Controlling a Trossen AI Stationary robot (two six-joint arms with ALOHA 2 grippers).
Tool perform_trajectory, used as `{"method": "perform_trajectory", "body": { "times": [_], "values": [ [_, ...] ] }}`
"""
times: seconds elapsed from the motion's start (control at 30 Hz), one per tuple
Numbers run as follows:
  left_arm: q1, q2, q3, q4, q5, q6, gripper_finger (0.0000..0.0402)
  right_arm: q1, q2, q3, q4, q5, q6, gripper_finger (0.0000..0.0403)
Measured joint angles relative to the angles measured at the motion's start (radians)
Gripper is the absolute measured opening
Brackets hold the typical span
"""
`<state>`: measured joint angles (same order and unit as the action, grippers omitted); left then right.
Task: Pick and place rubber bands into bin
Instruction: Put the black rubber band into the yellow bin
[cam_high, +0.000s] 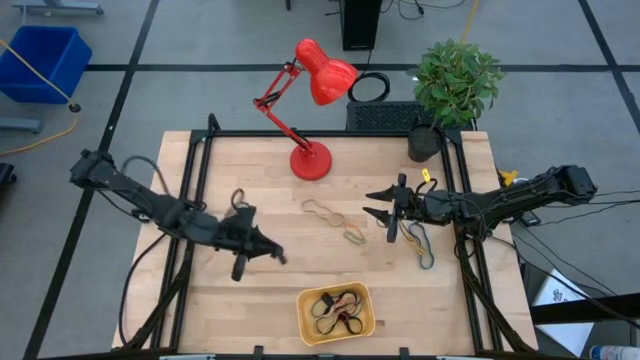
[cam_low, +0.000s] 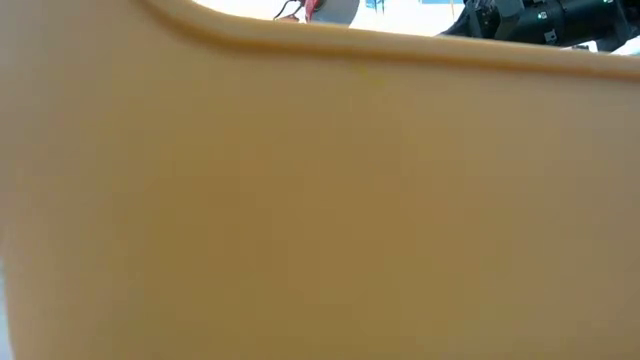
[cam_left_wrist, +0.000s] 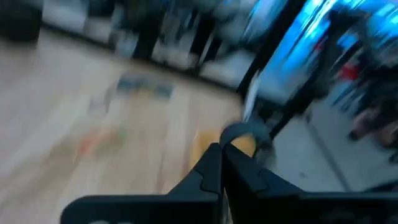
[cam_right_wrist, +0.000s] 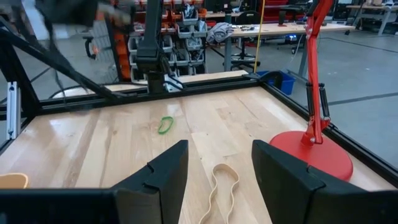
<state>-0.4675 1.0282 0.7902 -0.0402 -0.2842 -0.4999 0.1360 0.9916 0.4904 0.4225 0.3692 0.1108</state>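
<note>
Part done: several bands binned, a handful left on the table.

L gripper, left of centre in the high view, is pinched closed on a dark grey band that loops over its tips in the left wrist view, and sits just above-left of the bin at bottom centre, which holds a few black and reddish rubber bands. R gripper at centre right has jaws part open, nothing in them. Left: a tan band and a yellow-green band mid-frame, dark band w/ yellow below the R arm.
</note>
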Motion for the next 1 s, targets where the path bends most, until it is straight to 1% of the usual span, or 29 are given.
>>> {"method": "perform_trajectory", "body": {
  "times": [0.17,0.23,0.3,0.37,0.47,0.63,0.7,0.77,0.83,0.93,1.0],
  "values": [
    [0.008,0.007,0.001,0.240,-0.002,0.129,0.0005,0.000,0.000,0.000,0.020,0.000,-0.003,0.0172],
    [0.016,0.025,0.001,0.290,0.013,0.163,0.0007,0.000,0.000,0.000,0.025,0.000,-0.010,0.0172],
    [0.019,0.049,0.022,0.286,0.021,0.187,0.0007,0.000,0.000,0.000,0.025,0.000,-0.011,0.0172],
    [0.018,0.082,0.080,0.241,0.026,0.217,0.0005,0.000,0.000,0.000,0.024,0.000,-0.011,0.0173],
    [0.018,0.152,0.215,0.113,0.055,0.255,0.0006,0.000,0.000,0.000,0.023,0.000,-0.011,0.0173],
    [0.018,0.302,0.480,-0.189,0.086,0.295,0.0004,0.000,0.000,0.000,0.022,-0.003,-0.011,0.0172],
    [0.018,0.367,0.574,-0.277,0.094,0.288,0.0006,0.000,0.000,0.000,0.018,-0.003,-0.011,0.0173],
    [0.018,0.433,0.654,-0.325,0.112,0.290,0.0008,0.000,0.000,0.000,0.009,-0.003,-0.011,0.0174],
    [0.018,0.493,0.708,-0.344,0.147,0.298,0.0006,0.000,0.000,0.000,0.000,-0.004,-0.011,0.0173],
    [0.018,0.569,0.755,-0.350,0.195,0.295,0.0005,0.000,0.000,0.000,-0.024,-0.004,-0.011,0.0172],
    [0.017,0.611,0.762,-0.349,0.202,0.254,0.0008,0.000,0.000,0.000,-0.031,-0.004,-0.011,0.0173]
  ]
}}
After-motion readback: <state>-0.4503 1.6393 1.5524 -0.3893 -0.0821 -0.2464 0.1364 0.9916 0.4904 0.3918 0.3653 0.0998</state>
